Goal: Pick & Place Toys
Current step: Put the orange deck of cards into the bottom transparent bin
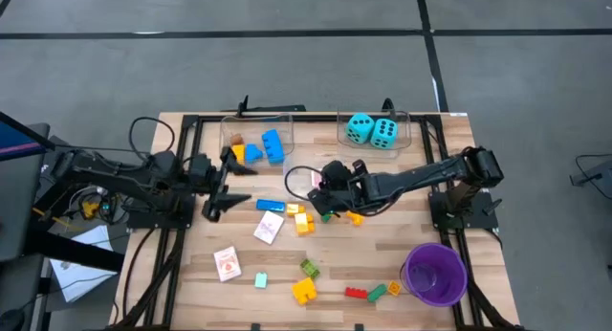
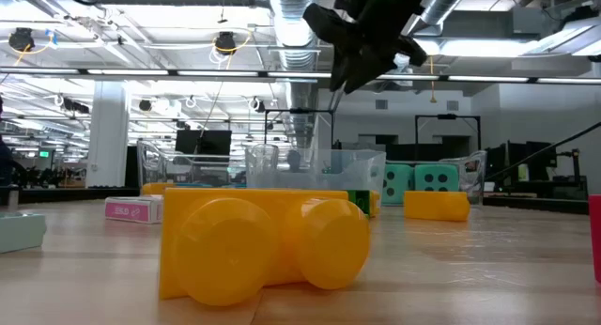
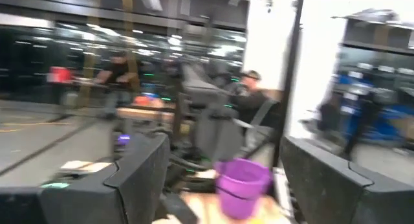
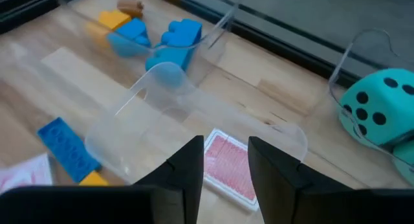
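Wooden table: right claw partly hides card pack.

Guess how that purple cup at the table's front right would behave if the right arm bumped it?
The purple cup stands upright and looks empty, with a thin wall, so it is probably light and would slide or tip on a nudge. Once on its side, its round form would likely let it roll. The right gripper works well away from it, so a bump seems unlikely now.
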You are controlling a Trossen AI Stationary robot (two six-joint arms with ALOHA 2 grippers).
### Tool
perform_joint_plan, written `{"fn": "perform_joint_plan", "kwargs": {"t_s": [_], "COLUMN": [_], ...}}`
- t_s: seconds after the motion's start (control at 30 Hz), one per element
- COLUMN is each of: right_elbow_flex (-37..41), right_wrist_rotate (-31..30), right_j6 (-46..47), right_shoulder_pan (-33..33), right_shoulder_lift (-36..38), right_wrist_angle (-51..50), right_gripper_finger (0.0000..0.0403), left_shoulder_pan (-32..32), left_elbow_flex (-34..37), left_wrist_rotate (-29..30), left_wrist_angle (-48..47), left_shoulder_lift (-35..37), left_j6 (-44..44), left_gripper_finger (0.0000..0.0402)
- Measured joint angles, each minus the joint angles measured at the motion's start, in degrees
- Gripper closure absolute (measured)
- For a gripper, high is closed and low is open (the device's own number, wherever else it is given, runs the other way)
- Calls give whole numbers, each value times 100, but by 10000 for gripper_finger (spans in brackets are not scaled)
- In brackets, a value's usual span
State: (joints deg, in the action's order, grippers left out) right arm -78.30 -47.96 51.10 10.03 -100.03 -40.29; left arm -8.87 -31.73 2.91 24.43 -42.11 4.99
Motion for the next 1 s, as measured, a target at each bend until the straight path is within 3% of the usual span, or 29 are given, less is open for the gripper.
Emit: {"fn": "perform_joint_plan", "kwargs": {"t_s": [0.17, 0.3, 0.4, 0.57, 0.63, 0.7, 0.9, 1.0], "right_elbow_flex": [12, 13, 9, 6, 4, 4, 4, 4], "right_wrist_rotate": [-107, -499, -772, -917, -916, -918, -916, -918], "right_j6": [-319, -331, -329, -538, -646, -674, -657, -608], "right_shoulder_pan": [243, 432, 533, 682, 731, 763, 762, 764], "right_shoulder_lift": [101, 348, 627, 990, 1078, 1131, 1176, 1165], "right_wrist_angle": [-21, -122, -192, -278, -317, -370, -671, -781], "right_gripper_finger": [290, 290, 287, 261, 242, 220, 154, 136], "left_shoulder_pan": [-469, -1065, -1647, -2713, -3061, -3284, -3354, -3354], "left_elbow_flex": [0, -2, -5, -187, -406, -680, -1650, -2213], "left_wrist_rotate": [-780, -596, 476, 3566, 4807, 5585, 6027, 5885], "left_wrist_angle": [-211, -664, -929, -1305, -1917, -2528, -3609, -4976], "left_shoulder_lift": [2, -28, -205, -719, -1033, -1394, -2653, -3188], "left_j6": [-34, -459, -736, -1057, -764, -239, 791, 1575], "left_gripper_finger": [112, 112, 112, 109, 105, 95, 33, 7]}}
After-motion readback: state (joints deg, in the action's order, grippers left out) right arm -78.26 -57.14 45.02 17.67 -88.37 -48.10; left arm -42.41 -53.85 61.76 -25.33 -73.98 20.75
